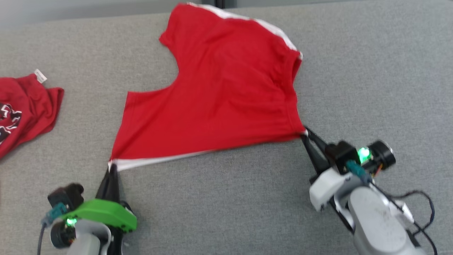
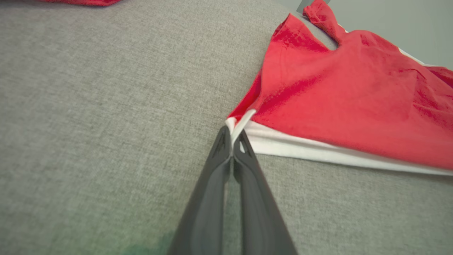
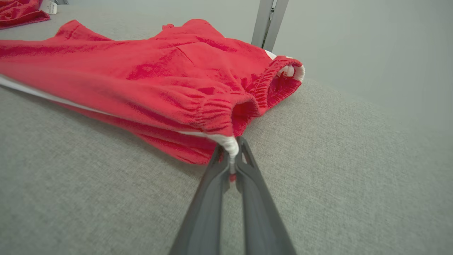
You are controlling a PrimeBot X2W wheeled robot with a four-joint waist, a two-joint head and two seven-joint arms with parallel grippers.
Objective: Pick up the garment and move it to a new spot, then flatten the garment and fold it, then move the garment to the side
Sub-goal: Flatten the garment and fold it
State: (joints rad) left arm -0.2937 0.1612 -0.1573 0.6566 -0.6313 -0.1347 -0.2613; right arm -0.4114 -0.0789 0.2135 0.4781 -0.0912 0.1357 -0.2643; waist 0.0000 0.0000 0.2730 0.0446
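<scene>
The garment (image 1: 219, 92) is a pair of red shorts with white side stripes, spread over the grey table and pulled taut along its near edge. My left gripper (image 1: 112, 166) is shut on the white-trimmed leg corner at the near left; the left wrist view shows that corner pinched between the fingertips (image 2: 231, 136). My right gripper (image 1: 305, 134) is shut on the elastic waistband corner at the near right, and the right wrist view shows the white trim caught at its tips (image 3: 231, 148). The shorts (image 3: 159, 81) lift slightly off the table near both grips.
A second red garment (image 1: 21, 109) with a black and white print and a white tag lies crumpled at the table's left edge. Grey fabric table surface (image 1: 371, 88) stretches to the right and in front. A metal post (image 3: 267, 23) stands beyond the far edge.
</scene>
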